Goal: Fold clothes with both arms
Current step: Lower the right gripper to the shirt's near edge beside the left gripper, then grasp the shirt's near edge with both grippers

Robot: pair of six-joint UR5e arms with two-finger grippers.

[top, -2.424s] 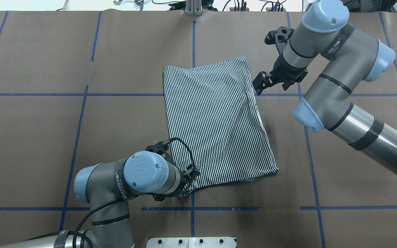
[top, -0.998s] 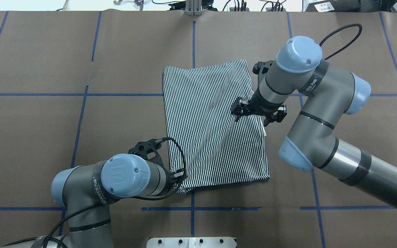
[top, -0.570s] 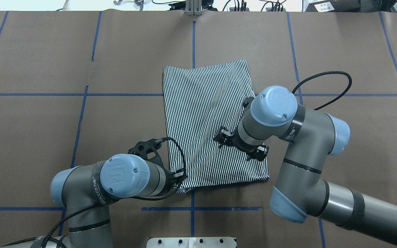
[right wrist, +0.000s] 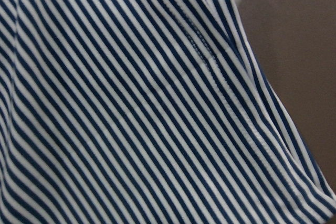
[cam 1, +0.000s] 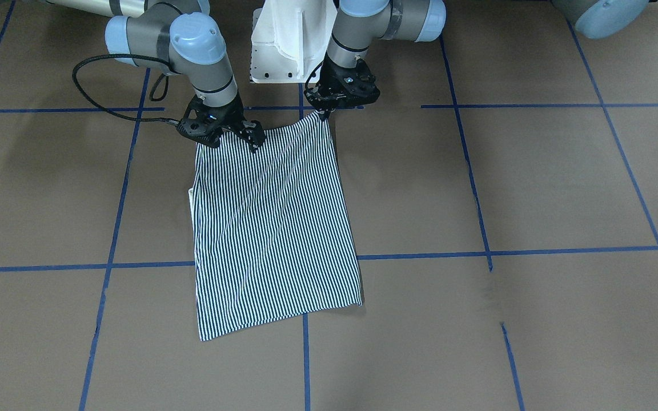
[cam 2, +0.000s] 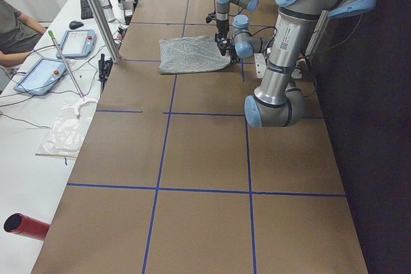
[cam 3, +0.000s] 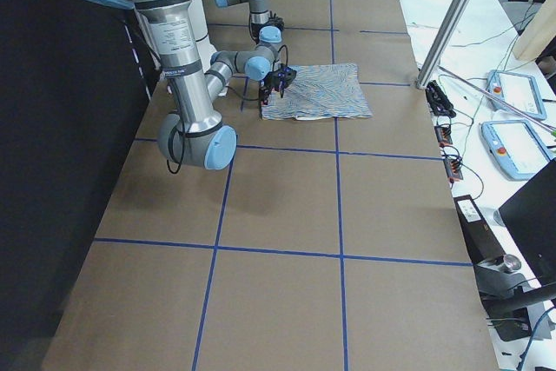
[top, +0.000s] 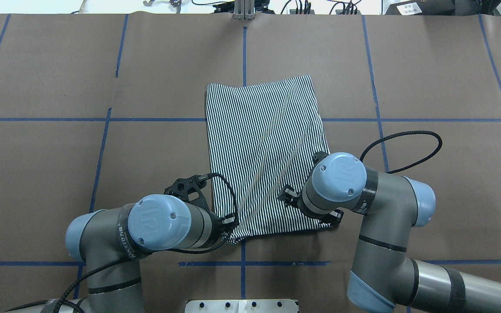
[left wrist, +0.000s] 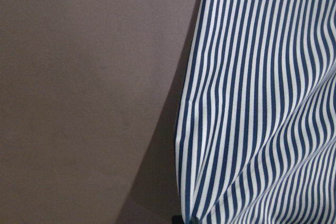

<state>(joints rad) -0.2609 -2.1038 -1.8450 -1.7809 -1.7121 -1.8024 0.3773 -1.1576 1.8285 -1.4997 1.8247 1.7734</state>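
The polo shirt (top: 263, 152) lies in the middle of the tabletop (top: 59, 174), folded into one long striped panel that runs from the near side out to the far side. A sliver of cream collar (cam 1: 191, 198) peeks out along its right edge.

I have both arms at the near edge because the next fold needs that edge carried over as a straight line, so each corner needs its own grip. The left tool (cam 1: 325, 113) is pinched onto the near left corner. From across the tabletop the cloth rises to a small peak under it, and the left wrist camera shows the fabric draped with a shadow beneath, so that corner is slightly raised.

The right tool (cam 1: 223, 137) sits over the near right corner with its jaws spread wide, straddling the cloth rather than gripping it. Its wrist camera shows stripes, a seam and the cloth's edge against bare tabletop close up, so it is low on the fabric.

I judge this side is lined up for its pinch, and I would lift only once both corners are held.
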